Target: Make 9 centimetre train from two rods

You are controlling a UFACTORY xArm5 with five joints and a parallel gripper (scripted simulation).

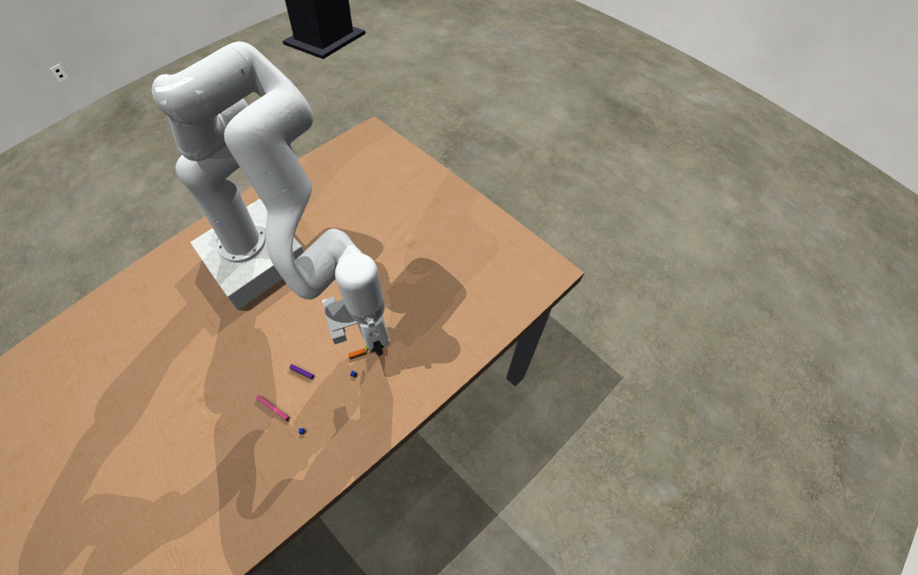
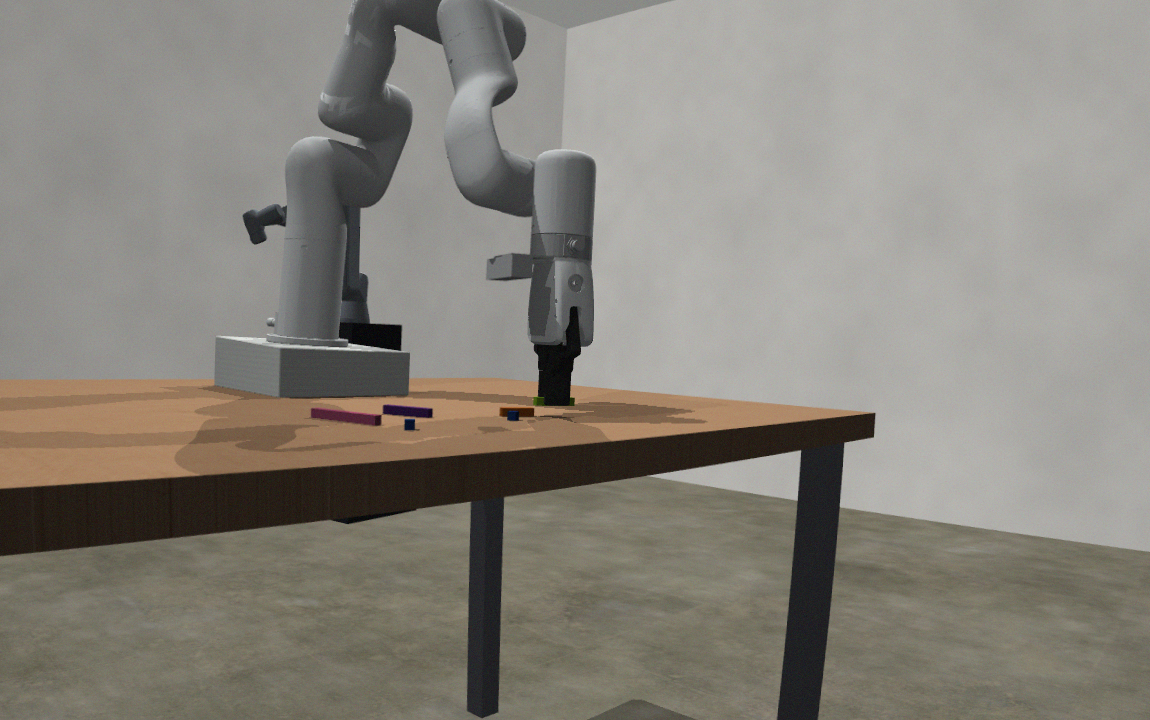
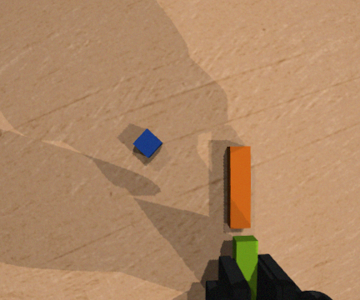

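Evidently, on the desk (image 1: 448, 214) the pincer (image 3: 250, 289) was clenched on the lime rod (image 3: 246, 252), held low in line with the orange rod (image 3: 239, 186), ends nearly touching, to make nine, while one pink rod (image 1: 272, 407), one purple rod (image 1: 301, 370) and two blue cubes (image 3: 148, 142) lay apart.
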